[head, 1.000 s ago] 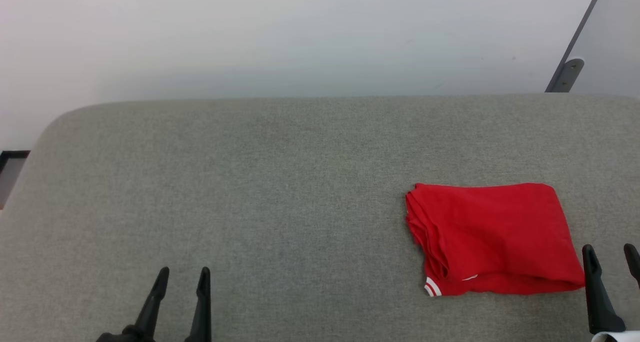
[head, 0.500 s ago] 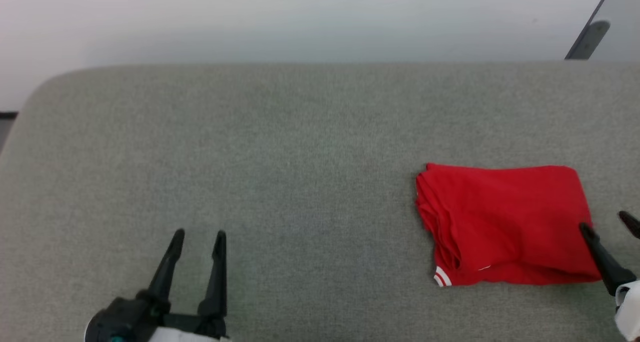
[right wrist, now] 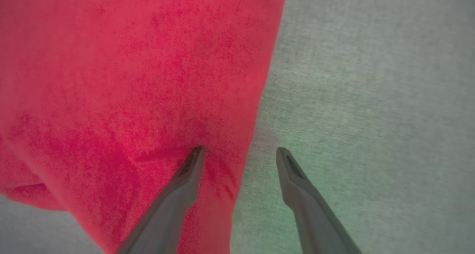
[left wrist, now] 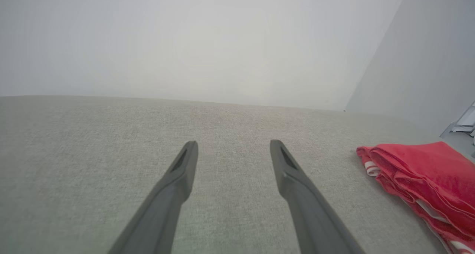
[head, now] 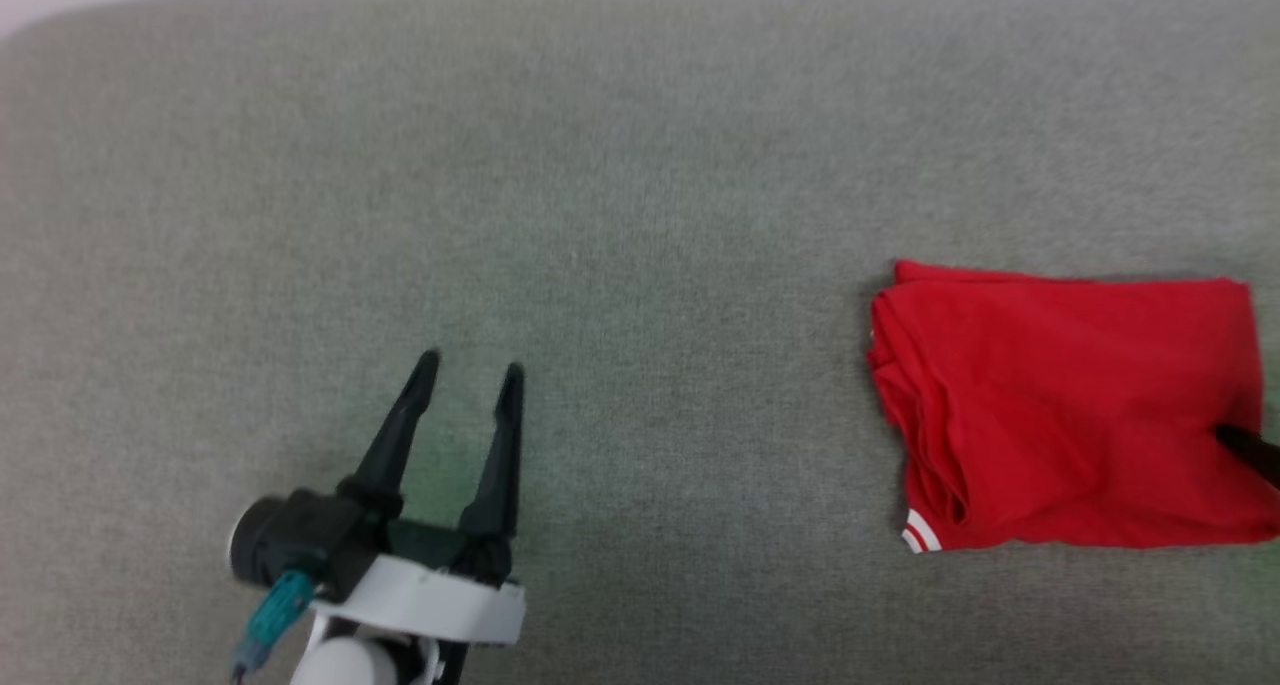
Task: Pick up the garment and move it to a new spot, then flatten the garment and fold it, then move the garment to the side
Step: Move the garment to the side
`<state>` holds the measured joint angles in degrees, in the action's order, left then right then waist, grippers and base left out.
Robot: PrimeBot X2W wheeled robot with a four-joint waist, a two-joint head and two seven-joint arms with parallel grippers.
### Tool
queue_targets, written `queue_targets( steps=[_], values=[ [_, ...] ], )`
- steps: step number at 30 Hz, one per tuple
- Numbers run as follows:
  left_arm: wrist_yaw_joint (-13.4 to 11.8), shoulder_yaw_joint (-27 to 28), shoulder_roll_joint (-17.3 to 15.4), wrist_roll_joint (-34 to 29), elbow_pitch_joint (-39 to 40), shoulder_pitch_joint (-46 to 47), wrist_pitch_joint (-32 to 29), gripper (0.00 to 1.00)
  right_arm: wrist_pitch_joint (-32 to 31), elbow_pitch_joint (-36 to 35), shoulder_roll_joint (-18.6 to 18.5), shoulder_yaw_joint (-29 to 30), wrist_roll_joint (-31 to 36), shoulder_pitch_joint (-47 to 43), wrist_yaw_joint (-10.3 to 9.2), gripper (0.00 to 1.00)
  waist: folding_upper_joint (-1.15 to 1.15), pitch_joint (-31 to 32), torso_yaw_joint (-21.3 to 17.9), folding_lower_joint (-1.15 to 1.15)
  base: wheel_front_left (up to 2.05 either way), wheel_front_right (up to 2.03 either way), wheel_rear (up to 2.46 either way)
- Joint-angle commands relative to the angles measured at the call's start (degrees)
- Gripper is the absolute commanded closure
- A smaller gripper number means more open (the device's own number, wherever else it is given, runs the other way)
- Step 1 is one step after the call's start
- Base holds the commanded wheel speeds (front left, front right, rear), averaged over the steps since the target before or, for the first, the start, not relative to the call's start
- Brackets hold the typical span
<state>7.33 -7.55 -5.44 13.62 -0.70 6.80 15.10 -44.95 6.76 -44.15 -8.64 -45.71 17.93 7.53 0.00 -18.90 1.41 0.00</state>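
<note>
**Garment** (head: 1070,405) – red, folded into a compact rectangle, lying flat on the right part of the grey fabric surface (head: 600,165). The stacked fold edges face left. Red-and-white stripe trim (head: 920,537) shows at the near-left corner.

**Left gripper** (head: 470,363) – over bare surface at the near left, well apart from the garment. The fingers are spread with a clear gap and nothing between them.

**Right gripper** (right wrist: 240,150) – at the garment's right edge, with the fingers parted wide and straddling that edge. One fingertip (right wrist: 193,161) meets the red cloth just inside the edge, where small creases fan out. The other finger lies over bare grey fabric just beside the garment. No cloth is pinched between them.

**Backdrop** – a plain pale wall (left wrist: 222,42) stands beyond the far edge of the surface.
</note>
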Motion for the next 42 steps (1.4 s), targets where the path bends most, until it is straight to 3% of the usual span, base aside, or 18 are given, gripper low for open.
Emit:
queue_targets(
  steps=[1,8,9,10,11,12,23,31,42],
  values=[
    [0.2,-0.9,-0.4,0.1,-0.4,1.9,0.0,0.00,-0.4,1.3,1.4,-0.8,-0.1,1.7,-0.09,0.00,0.00,-3.3,0.9,0.00,0.00,0.00,0.00],
    [0.2,-3.2,-1.7,0.0,-1.7,6.3,0.0,0.00,0.5,4.8,4.5,-6.0,-0.5,3.3,-0.09,0.00,0.00,-5.6,0.8,0.00,0.00,0.00,0.00],
    [0.2,-3.4,-1.9,-0.1,-1.9,6.7,0.0,0.00,1.2,4.8,4.9,-6.6,-0.9,3.5,-0.09,0.40,0.00,-5.7,0.4,0.00,0.00,0.00,0.00],
    [0.2,-3.6,-2.2,-0.1,-2.1,7.2,0.0,0.00,2.3,4.7,5.2,-6.8,-1.3,3.6,-0.09,0.69,0.00,-5.8,-0.1,0.00,0.00,0.00,0.00],
    [0.2,-3.8,-2.6,-0.1,-2.2,7.6,0.0,0.00,3.2,4.8,5.7,-6.8,-2.0,3.9,-0.08,0.88,0.00,-5.9,-0.6,0.00,0.00,0.00,0.00],
    [0.2,-4.1,-2.9,0.1,-2.3,8.1,0.0,0.00,4.5,4.9,5.9,-6.4,-2.2,4.4,-0.06,1.00,0.00,-5.9,-1.3,0.00,0.00,0.00,0.00],
    [0.2,-6.7,-8.0,-0.8,-1.6,15.3,0.0,0.00,14.9,7.6,3.4,-2.7,-4.6,8.4,-0.11,1.00,0.00,-8.5,-11.2,0.00,0.00,0.00,0.00],
    [0.2,-15.7,-12.7,-2.1,-3.0,29.1,0.0,0.00,25.0,14.8,2.2,3.0,-6.0,11.6,-0.10,1.00,0.00,-13.6,-18.4,0.00,0.00,0.00,0.00],
    [0.2,-26.6,-15.4,-0.5,-7.3,50.9,0.0,0.00,34.6,29.9,0.5,3.4,0.2,26.0,-0.09,1.00,0.00,-21.1,-21.0,0.00,0.00,0.00,0.00]
  ],
)
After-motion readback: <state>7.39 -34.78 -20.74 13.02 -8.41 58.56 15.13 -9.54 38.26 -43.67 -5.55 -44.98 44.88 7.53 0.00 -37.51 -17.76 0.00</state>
